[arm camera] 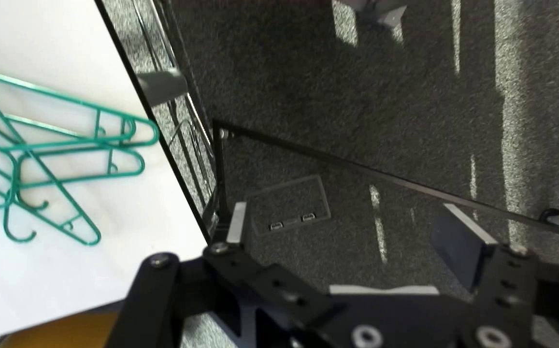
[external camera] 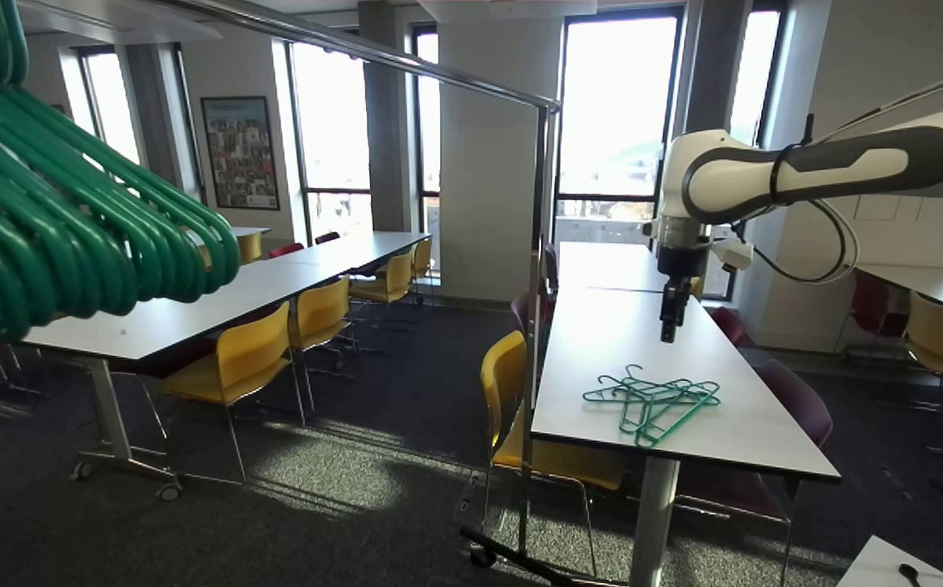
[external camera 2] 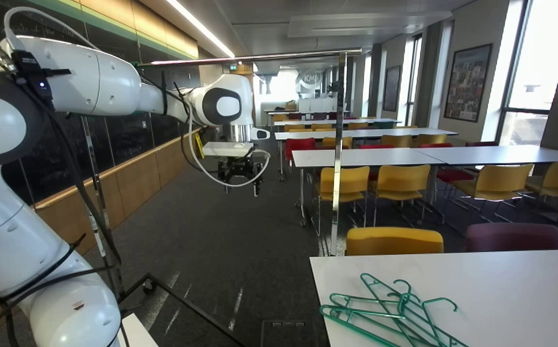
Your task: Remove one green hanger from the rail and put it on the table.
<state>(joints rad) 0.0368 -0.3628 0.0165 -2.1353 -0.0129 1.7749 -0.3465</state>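
Hangers (external camera 2: 401,304), thin and green, lie in a loose overlapping tangle on the table (external camera: 748,424), near its end. In an exterior view they are at four o'clock from the gripper (arm camera: 354,222); in the wrist view they sit between nine and ten o'clock from it. Which of them is the task's own, I cannot tell from where I stand. The gripper is spread wide, its fingers (arm camera: 460,241) far apart and holding nothing, with dark carpet (arm camera: 405,251) showing through the gap. It hangs in mid-air, well apart from the tangle. At twelve o'clock from it, in an exterior view, the rail (external camera 2: 279,56) runs level, higher than the table. A packed bunch of teal-green hangers (external camera: 88,261) looms between nine and ten o'clock in an exterior view, cut off at the top. In an exterior view a yellow chair (external camera 2: 394,241) stands at twelve o'clock from the tangle, a purple chair (external camera 2: 514,237) at two.
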